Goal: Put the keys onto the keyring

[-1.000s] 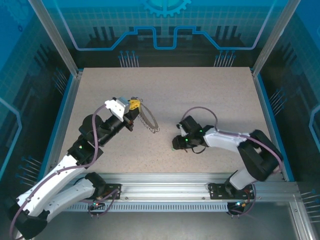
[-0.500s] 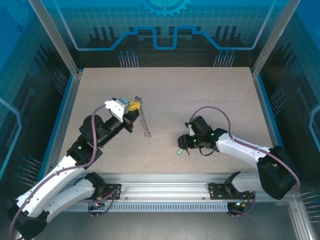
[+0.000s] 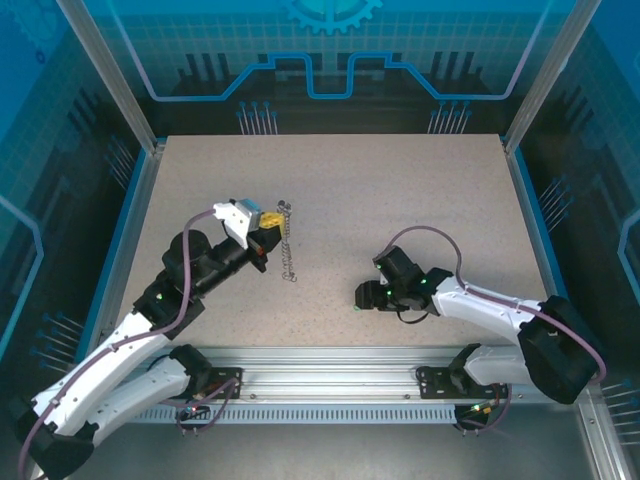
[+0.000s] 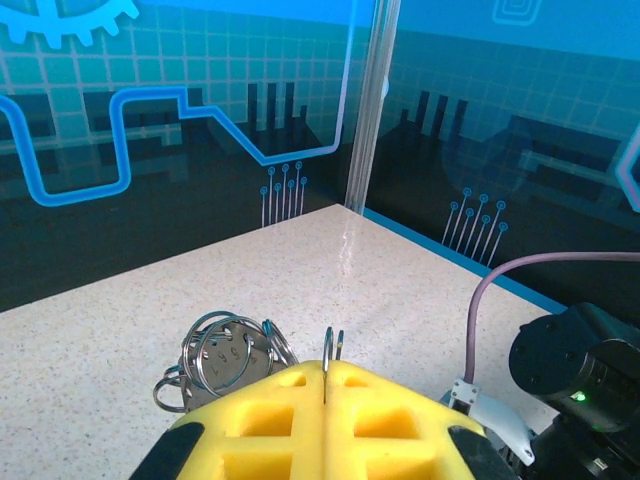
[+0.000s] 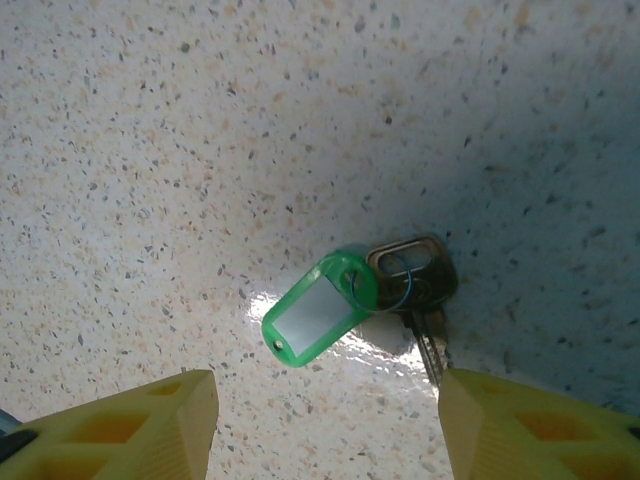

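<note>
My left gripper (image 3: 266, 222) is lifted off the table with its yellow fingers (image 4: 270, 400) shut on the keyring (image 4: 333, 345), a thin silvery split ring standing up between the tips. A bundle of rings with a round metal tag (image 4: 225, 355) hangs beside it, and a silvery chain (image 3: 290, 246) hangs down clear of the tabletop. The keys (image 5: 415, 285) are dull metal, joined by a thin blue loop to a green plastic tag (image 5: 318, 312), and they lie flat on the table. My right gripper (image 5: 330, 425) is open just above them; its fingers (image 5: 135, 425) touch nothing.
The speckled tabletop (image 3: 400, 190) is ringed by a blue rim and aluminium posts (image 3: 140, 120). A metal rail (image 3: 330, 365) runs along the near edge. The right arm's purple cable (image 3: 425, 235) loops above its wrist.
My right gripper has opened, leaving the keys on the table, and its arm swung outward. The left gripper sank slightly and the chain went from a curved loop to hanging straight.
</note>
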{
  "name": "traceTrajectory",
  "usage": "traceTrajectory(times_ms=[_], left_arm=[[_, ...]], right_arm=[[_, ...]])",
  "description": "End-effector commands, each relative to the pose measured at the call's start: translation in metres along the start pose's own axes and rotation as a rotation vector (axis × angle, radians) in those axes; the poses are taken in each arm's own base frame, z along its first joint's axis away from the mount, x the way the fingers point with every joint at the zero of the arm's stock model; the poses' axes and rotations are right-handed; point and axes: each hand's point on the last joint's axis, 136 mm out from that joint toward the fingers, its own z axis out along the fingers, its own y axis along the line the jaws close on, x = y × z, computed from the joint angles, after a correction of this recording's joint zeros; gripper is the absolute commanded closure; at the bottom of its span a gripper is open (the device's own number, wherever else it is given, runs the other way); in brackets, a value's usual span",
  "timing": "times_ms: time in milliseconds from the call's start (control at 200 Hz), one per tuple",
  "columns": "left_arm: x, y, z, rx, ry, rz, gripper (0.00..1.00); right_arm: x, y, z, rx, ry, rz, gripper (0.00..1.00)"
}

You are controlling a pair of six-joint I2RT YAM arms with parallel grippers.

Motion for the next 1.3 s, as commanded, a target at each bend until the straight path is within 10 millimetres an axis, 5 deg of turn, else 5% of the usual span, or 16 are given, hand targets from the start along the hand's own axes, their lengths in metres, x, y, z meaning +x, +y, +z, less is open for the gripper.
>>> traceTrajectory(times_ms=[0,215,415,665,1070,1296], left_arm=[[-0.004,-0.005,-0.009,0.027,-0.024,-0.007,1.0],[-0.012,-0.009,-0.011,0.043,-0.006,0.043,1.0],[-0.016,-0.013,-0.016,0.057,0.005,0.065,1.0],[-0.008,-0.017,-0.021,0.086,0.015,0.037,1.0],[-0.006,-0.014,-0.026,0.064,0.002,-0.02,1.0],[-0.002,-0.013,-0.022,0.061,0.031,-0.042,1.0]], right_arm=[[0.003,0.011,0.009,-0.04,0.004,0.037,0.38],[0.002,0.025,0.029,-0.045,0.018,0.053,0.39],[0.001,0.017,0.04,0.009,0.011,0.073,0.4],[-0.019,0.005,0.032,0.075,-0.025,0.075,0.41],[-0.073,0.022,0.025,0.053,-0.094,-0.004,0.45],[-0.079,0.024,0.008,0.041,-0.119,0.0,0.45]])
